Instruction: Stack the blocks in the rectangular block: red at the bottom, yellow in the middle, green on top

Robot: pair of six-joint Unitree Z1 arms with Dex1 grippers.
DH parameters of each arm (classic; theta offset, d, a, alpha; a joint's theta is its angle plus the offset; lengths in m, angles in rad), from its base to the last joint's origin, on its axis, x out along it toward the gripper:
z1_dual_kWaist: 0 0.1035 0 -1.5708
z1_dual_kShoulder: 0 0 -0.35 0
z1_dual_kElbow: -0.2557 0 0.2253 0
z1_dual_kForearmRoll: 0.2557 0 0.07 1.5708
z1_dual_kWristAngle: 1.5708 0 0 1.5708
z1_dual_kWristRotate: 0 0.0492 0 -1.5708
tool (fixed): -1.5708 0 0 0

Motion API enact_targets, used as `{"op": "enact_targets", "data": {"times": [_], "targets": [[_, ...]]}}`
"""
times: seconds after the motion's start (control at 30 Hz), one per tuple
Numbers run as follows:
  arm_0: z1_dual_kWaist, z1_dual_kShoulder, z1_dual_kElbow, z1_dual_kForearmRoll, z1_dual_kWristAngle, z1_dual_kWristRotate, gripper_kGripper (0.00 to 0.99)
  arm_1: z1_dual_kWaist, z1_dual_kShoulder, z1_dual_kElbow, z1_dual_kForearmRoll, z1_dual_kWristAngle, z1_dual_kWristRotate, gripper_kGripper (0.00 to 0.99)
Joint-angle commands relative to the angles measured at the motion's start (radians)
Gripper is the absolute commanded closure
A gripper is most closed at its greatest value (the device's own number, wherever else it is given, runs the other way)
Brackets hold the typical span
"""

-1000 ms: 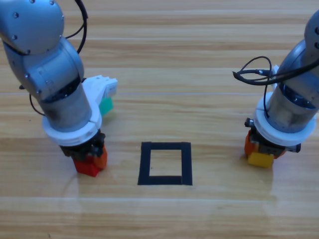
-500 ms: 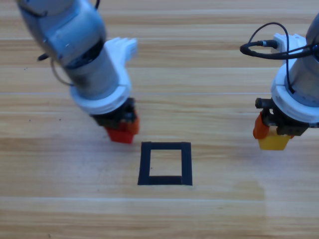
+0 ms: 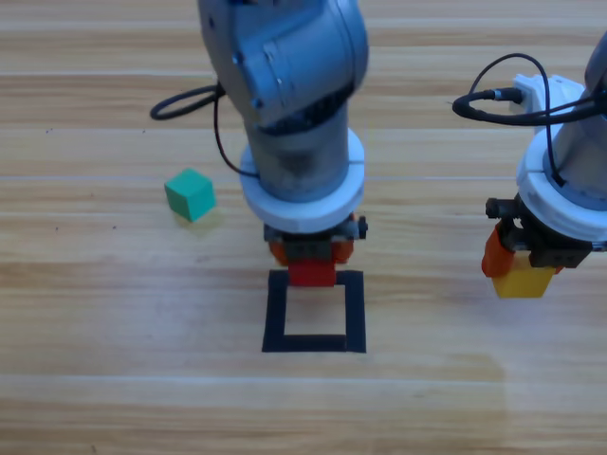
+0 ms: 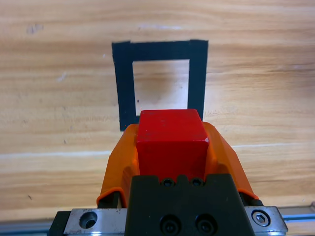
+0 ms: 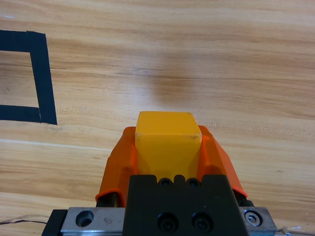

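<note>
- The red cube [image 3: 312,274] is sitting clamped between the orange jaws of the left hand [image 3: 312,258], hanging over the far edge of the black tape rectangle [image 3: 314,312]; whether it is touching the desk [image 3: 114,379] is hard to tell from above.
- In the left wrist view the red cube [image 4: 171,142] is filling the gap between the jaws of the left hand [image 4: 171,147], with the tape rectangle [image 4: 158,81] lying just beyond it, bare wood inside.
- The yellow cube [image 3: 524,281] is being gripped by the right hand [image 3: 517,265], well to the right of the rectangle.
- The right wrist view is showing the yellow cube [image 5: 168,142] pinched tight in the right hand [image 5: 168,147], the rectangle's corner [image 5: 42,78] off to the left.
- The teal-green cube [image 3: 190,194] is resting alone on the desk, left of the left arm and apart from the rectangle.
</note>
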Motion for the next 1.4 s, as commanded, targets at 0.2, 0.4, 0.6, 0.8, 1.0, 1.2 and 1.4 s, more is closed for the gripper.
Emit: {"op": "enact_targets", "data": {"times": [0.2, 0.4, 0.6, 0.8, 1.0, 1.2, 1.4], "targets": [[-0.049, 0.108, -0.008, 0.031, -0.012, -0.068, 0.907, 0.021, 0.039, -0.010, 0.013, 0.004, -0.014, 0.970], [-0.044, 0.148, -0.022, 0.025, -0.033, -0.027, 0.909, 0.021, 0.046, -0.015, 0.013, -0.001, -0.013, 0.969], [-0.015, 0.183, -0.031, 0.005, -0.058, -0.004, 0.907, 0.021, 0.046, -0.015, 0.013, -0.001, -0.013, 0.969], [0.016, 0.205, -0.027, -0.010, -0.094, 0.008, 0.907, 0.021, 0.053, -0.018, 0.013, -0.001, -0.013, 0.969], [0.039, 0.200, -0.033, -0.018, -0.107, 0.005, 0.907, 0.021, 0.054, -0.020, 0.013, -0.002, -0.014, 0.969], [0.057, 0.200, -0.031, -0.026, -0.107, 0.002, 0.907, 0.021, 0.062, -0.024, 0.013, -0.004, -0.014, 0.969], [0.065, 0.203, -0.025, -0.038, -0.101, 0.001, 0.907, 0.021, 0.066, -0.027, 0.013, -0.005, -0.014, 0.969]]}}
